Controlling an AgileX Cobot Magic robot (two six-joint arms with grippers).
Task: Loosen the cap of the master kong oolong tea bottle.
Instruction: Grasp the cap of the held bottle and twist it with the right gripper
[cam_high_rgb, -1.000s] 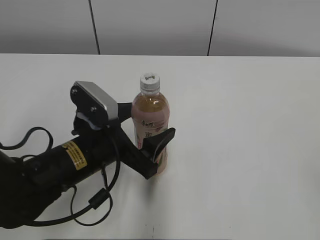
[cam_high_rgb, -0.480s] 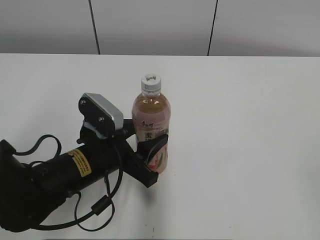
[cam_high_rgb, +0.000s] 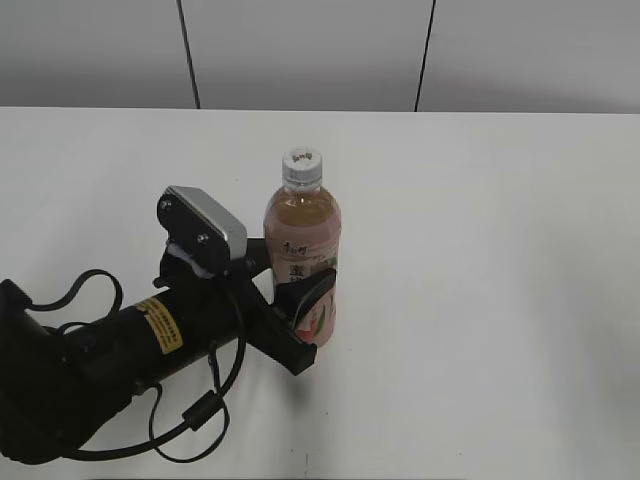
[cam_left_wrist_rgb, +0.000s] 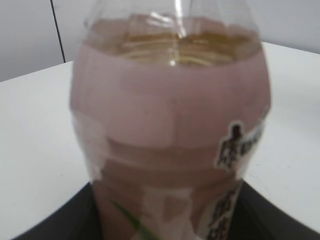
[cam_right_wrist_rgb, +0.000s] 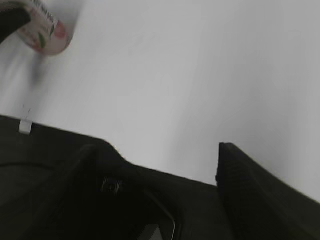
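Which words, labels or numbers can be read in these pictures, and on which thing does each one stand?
Bottle, white strip on the pink label: black Chinese characters, too blurred to read.
Cap: a small grey mark, not readable.
Left arm, yellow sticker: black print, too small to read.
No other text shows.

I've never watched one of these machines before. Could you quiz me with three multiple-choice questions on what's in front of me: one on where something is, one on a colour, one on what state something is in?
1. Where does the left claw hold the tea bottle?
A. At the cap
B. Round the lower labelled body
C. Under the base

2. What colour is the cap?
A. White
B. Red
C. Green

3. How is the bottle?
A. Lying down
B. Lifted and tilted
C. Upright on the table, cap on

Answers: 1 B, the black fingers flank the label. 2 A, it shows white on top. 3 C, it stands straight, capped.
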